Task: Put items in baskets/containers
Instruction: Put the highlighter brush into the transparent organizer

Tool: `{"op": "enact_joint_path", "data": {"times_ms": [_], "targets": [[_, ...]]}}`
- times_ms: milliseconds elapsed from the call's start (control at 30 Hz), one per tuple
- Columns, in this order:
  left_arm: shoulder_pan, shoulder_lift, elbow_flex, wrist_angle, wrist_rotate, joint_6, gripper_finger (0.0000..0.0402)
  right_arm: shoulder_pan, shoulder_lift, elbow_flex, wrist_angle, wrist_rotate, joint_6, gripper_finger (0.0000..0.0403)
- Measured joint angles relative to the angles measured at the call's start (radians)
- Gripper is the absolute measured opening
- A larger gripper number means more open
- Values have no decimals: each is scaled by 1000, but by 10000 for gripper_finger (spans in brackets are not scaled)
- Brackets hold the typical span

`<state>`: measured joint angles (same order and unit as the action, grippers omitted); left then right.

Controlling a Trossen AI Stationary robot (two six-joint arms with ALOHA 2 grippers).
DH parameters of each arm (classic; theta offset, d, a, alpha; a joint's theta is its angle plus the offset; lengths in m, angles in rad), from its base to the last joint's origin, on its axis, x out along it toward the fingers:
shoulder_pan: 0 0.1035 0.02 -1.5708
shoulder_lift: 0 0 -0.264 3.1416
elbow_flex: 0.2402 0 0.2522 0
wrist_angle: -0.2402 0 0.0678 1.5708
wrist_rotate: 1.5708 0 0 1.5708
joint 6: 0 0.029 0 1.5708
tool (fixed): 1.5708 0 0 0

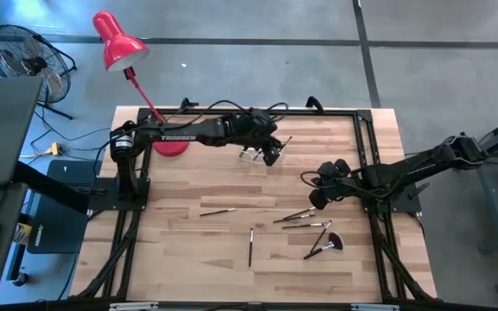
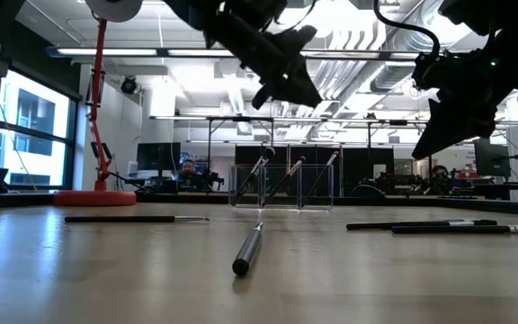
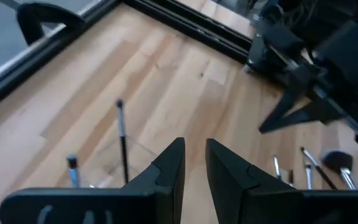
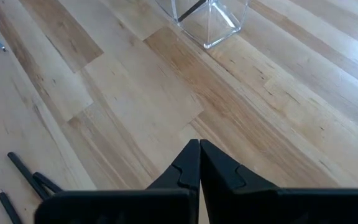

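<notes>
From my station I read the job as partly done: on the table (image 1: pixel 188 259) the clear holder (image 2: pixel 281 186) near the far edge already carries three brushes (image 2: pixel 252 174), one leaning in each compartment in the low view, while about six brushes, the fan brush (image 1: pixel 325 245) among them, lie loose toward the near right. My left claw (image 3: pixel 193 167) hangs over the holder, fingers a little apart and pinching nothing; my right claw (image 4: pixel 199 163) hovers between holder and loose brushes, pressed together and empty. The holder's walls nearly vanish against the wood from above, and the arm hides part of it.
</notes>
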<state>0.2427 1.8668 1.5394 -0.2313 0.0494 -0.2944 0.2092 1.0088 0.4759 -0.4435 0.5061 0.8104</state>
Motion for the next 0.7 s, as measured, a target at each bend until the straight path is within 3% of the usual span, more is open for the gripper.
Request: {"op": "enact_joint_path", "data": {"times_ms": [167,467,700], "targets": [[-64,0,7,-60,-11,-54,62,0,0,0,0,-14,-5,4],[-187,0,7,-334,-54,-256,62,0,0,0,0,-52,-7,3],[-307,0,7,-391,-107,-371,62,0,0,0,0,-53,-7,6]]}}
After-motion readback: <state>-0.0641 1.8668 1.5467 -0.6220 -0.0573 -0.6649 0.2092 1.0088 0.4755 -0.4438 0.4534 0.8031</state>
